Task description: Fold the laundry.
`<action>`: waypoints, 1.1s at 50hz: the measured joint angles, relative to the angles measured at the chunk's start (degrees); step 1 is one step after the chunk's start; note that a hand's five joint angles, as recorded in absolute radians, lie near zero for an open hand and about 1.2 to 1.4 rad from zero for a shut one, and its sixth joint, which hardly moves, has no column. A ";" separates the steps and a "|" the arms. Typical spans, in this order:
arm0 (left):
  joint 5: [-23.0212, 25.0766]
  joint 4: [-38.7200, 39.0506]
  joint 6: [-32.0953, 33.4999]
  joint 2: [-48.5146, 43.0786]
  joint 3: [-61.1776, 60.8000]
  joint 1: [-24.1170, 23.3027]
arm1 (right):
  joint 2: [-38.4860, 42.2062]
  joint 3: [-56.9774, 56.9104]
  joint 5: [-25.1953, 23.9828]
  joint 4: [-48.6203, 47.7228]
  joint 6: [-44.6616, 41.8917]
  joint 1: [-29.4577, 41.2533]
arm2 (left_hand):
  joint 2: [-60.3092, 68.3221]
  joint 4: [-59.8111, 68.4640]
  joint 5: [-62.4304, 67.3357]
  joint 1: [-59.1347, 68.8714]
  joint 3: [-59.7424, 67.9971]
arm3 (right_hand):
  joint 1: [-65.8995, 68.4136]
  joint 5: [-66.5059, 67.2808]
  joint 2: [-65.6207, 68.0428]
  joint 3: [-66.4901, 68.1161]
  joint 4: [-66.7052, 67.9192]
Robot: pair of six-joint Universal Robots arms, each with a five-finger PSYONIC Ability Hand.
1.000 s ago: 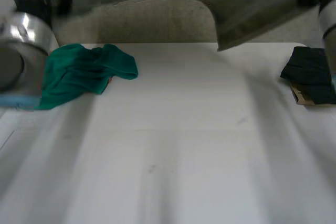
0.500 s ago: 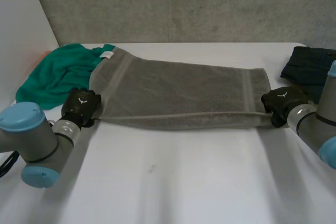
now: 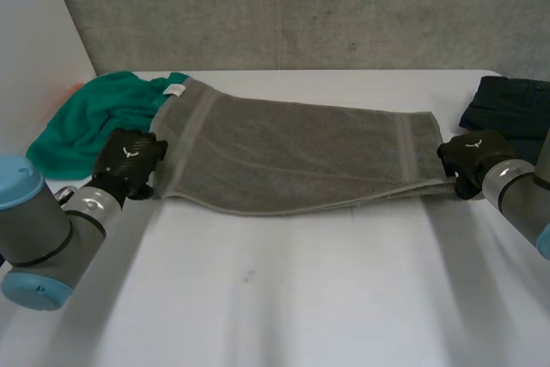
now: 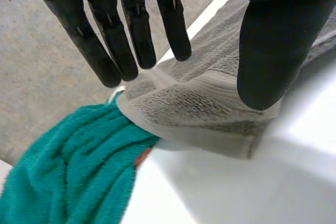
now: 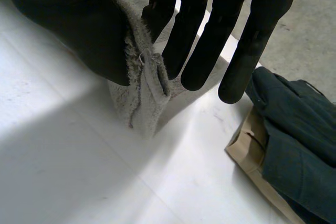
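A grey towel (image 3: 292, 156) lies spread out across the white table (image 3: 284, 298). My left hand (image 3: 127, 161) rests at the towel's left end with fingers (image 4: 131, 40) straight and spread above the cloth (image 4: 199, 108), holding nothing. At the towel's right end my right hand (image 3: 468, 156) pinches the corner (image 5: 144, 98) between thumb and fingers (image 5: 194, 35); that corner is lifted slightly off the table.
A crumpled green towel (image 3: 90, 122) lies at the back left, touching the grey towel's left end (image 4: 68, 166). A folded dark garment (image 3: 507, 109) on a brown card (image 5: 252, 156) sits at the back right, close to my right hand. A grey wall rises behind.
The towel came down onto the table. My left hand has let go of its corner and spread its fingers. My right hand keeps its pinch and has come down toward the table.
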 measured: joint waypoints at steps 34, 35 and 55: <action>-7.31 -4.47 -0.15 -14.63 18.10 -6.32 | 1.96 -1.46 0.00 1.30 1.31 -2.49 | 5.57 5.77 5.50 6.64 5.39 | 0.00 0.00 0.00 0.00 0.01; -8.01 -4.60 0.56 -14.80 18.42 -6.19 | 2.01 -1.46 0.00 1.36 1.31 -2.54 | 8.84 9.03 8.71 10.33 8.64 | 0.00 0.00 0.00 0.00 0.01; -8.67 -21.86 16.74 9.65 -3.36 -5.02 | -1.49 -1.99 -1.64 18.83 -11.61 -4.14 | 31.84 32.08 29.75 30.59 31.28 | 0.00 0.00 0.00 0.00 0.00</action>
